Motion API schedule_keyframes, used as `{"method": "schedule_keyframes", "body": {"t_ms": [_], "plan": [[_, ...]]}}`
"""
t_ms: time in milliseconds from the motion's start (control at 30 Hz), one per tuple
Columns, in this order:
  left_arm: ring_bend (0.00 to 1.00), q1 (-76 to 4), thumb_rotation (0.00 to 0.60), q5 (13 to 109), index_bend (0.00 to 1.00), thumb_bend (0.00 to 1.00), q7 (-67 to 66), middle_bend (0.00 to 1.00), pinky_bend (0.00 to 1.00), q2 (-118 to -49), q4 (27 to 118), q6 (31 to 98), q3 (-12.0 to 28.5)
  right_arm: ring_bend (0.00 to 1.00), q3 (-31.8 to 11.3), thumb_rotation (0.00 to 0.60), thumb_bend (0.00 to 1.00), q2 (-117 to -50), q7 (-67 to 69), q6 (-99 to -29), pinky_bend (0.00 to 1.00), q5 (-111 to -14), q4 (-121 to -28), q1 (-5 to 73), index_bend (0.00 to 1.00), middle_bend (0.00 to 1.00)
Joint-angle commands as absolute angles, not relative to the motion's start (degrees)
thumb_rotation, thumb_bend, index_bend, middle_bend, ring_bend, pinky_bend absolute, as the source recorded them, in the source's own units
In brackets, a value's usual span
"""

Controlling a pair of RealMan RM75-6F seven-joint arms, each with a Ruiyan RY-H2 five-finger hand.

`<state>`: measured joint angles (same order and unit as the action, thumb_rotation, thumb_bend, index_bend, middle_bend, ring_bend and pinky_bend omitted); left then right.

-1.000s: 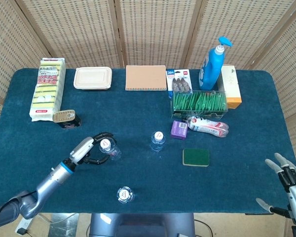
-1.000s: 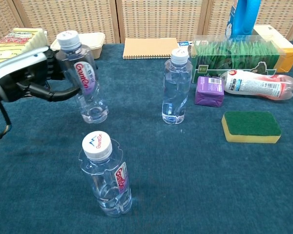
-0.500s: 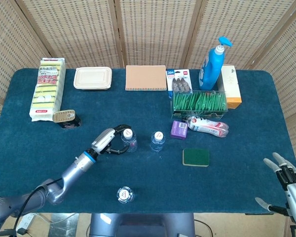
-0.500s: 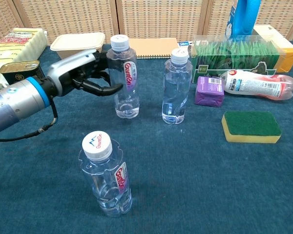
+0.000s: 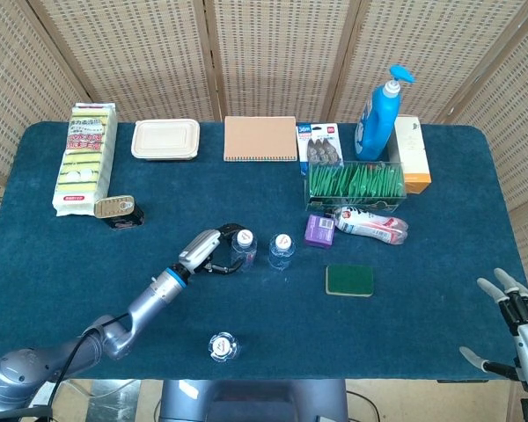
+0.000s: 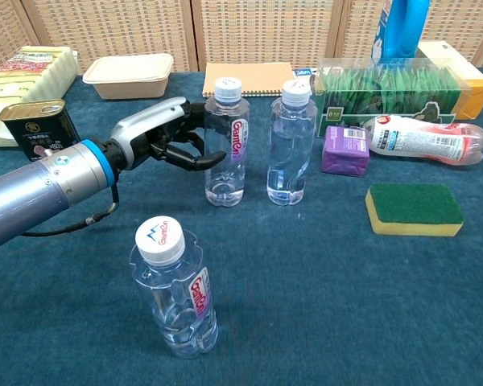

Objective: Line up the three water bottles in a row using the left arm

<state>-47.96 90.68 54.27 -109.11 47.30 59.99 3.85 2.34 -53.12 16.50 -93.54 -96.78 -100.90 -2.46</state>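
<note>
- Moved since the earlier frames: the held bottle [image 6: 228, 141], carried rightward across the cloth by the left hand [image 6: 165, 137], now stands upright just left of the middle bottle [image 6: 288, 142], close to it but not touching.
- Left hand: fingers curled around the held bottle's lower middle, at label height. Whether they press or merely ring it cannot be told.
- Held bottle: base looks to be on the blue table [image 6: 370, 314]; the head view puts its cap [image 5: 244, 236] about level with the middle bottle's cap [image 5: 282, 240].
- Near bottle [image 6: 174, 289]: upright, well apart from the middle bottle, toward the robot and to the left. Not yet in the row.
- Middle bottle: the reference post; a purple box [image 6: 344, 150] lies just to its right.
- Right hand [image 5: 517, 327]: far right of the middle bottle, at the table edge, fingers spread, holding nothing.
- Handling note, judged: spread the fingers evenly and draw the hand back leftward, away from the middle bottle, so neither light bottle tips. Fetch the near bottle afterwards and set it left of the pair on the same line.
</note>
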Motion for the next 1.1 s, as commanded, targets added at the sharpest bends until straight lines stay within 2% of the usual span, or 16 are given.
{"method": "schedule_keyframes", "body": {"t_ms": [33, 400, 433, 500, 567, 633, 800, 1100], "plan": [[0.18, -48.26, 0.600, 90.95, 0.39, 0.39, 54.35, 0.40, 0.39, -109.47, 47.17, 60.34, 3.79, 0.00, 2.30, 0.600, 0.00, -53.10, 16.55, -93.60, 0.00, -96.74, -100.90, -2.49, 0.11, 0.00], [0.17, -48.44, 0.600, 91.59, 0.39, 0.39, 52.38, 0.38, 0.37, -110.59, 45.98, 60.97, 2.62, 0.00, 2.21, 0.600, 0.00, -52.89, 17.19, -93.78, 0.00, -96.76, -100.80, -2.58, 0.11, 0.00], [0.14, -48.49, 0.600, 91.98, 0.36, 0.38, 51.92, 0.33, 0.35, -110.47, 45.63, 60.92, 2.14, 0.00, 2.24, 0.600, 0.00, -52.89, 17.23, -93.80, 0.00, -96.81, -100.78, -2.60, 0.11, 0.00], [0.05, -48.57, 0.600, 92.24, 0.24, 0.34, 52.23, 0.19, 0.28, -110.10, 45.81, 60.75, 1.70, 0.00, 2.23, 0.600, 0.00, -52.82, 17.31, -93.80, 0.00, -96.85, -100.80, -2.60, 0.11, 0.00], [0.00, -48.70, 0.600, 92.33, 0.05, 0.29, 52.36, 0.04, 0.20, -109.77, 46.02, 60.41, 1.42, 0.00, 2.25, 0.600, 0.00, -52.76, 17.30, -93.77, 0.00, -96.86, -100.84, -2.61, 0.11, 0.00], [0.00, -48.74, 0.600, 92.26, 0.00, 0.26, 52.12, 0.00, 0.16, -109.56, 46.23, 60.40, 1.41, 0.00, 2.29, 0.600, 0.00, -52.77, 17.20, -93.84, 0.00, -96.98, -100.87, -2.65, 0.11, 0.00], [0.00, -48.13, 0.600, 91.71, 0.00, 0.24, 51.63, 0.00, 0.12, -109.57, 46.60, 61.65, 1.87, 0.00, 2.35, 0.600, 0.00, -52.76, 17.15, -93.90, 0.00, -97.17, -100.87, -2.71, 0.11, 0.00], [0.00, -45.92, 0.600, 92.07, 0.00, 0.24, 51.77, 0.00, 0.12, -107.48, 48.45, 66.12, 1.62, 0.00, 2.44, 0.600, 0.00, -52.62, 17.44, -94.35, 0.00, -97.66, -100.86, -2.87, 0.11, 0.00]]}}
